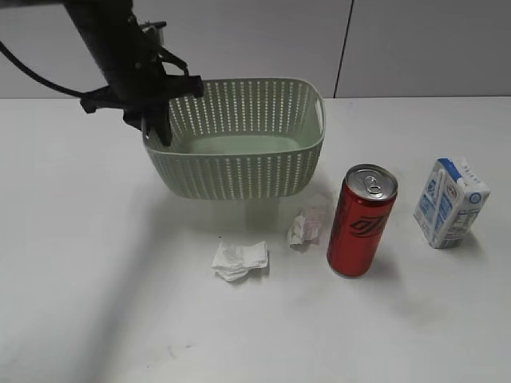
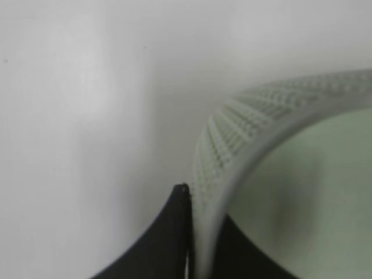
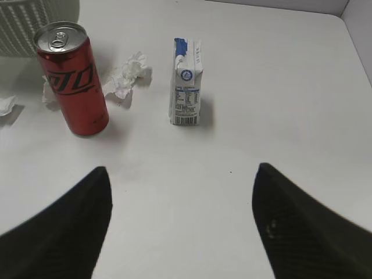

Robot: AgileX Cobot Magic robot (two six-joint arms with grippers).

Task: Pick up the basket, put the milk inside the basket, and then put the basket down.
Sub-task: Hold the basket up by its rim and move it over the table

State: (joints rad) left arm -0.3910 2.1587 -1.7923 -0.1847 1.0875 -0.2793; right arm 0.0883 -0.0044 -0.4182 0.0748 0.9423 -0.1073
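The pale green slotted basket (image 1: 239, 171) hangs above the table, tilted, with its shadow below it. My left gripper (image 1: 157, 126) is shut on the basket's left rim; in the left wrist view the rim (image 2: 218, 174) runs between the two black fingers (image 2: 204, 218). The white-and-blue milk carton (image 1: 449, 202) stands upright at the right of the table, apart from the basket. It also shows in the right wrist view (image 3: 186, 81), ahead of my right gripper (image 3: 181, 174), which is open, empty and well short of it. The right gripper is out of the exterior view.
A tall red soda can (image 1: 361, 220) stands between basket and milk; it also shows in the right wrist view (image 3: 72, 86). Two crumpled white tissues (image 1: 239, 259) (image 1: 306, 227) lie on the white table in front of the basket.
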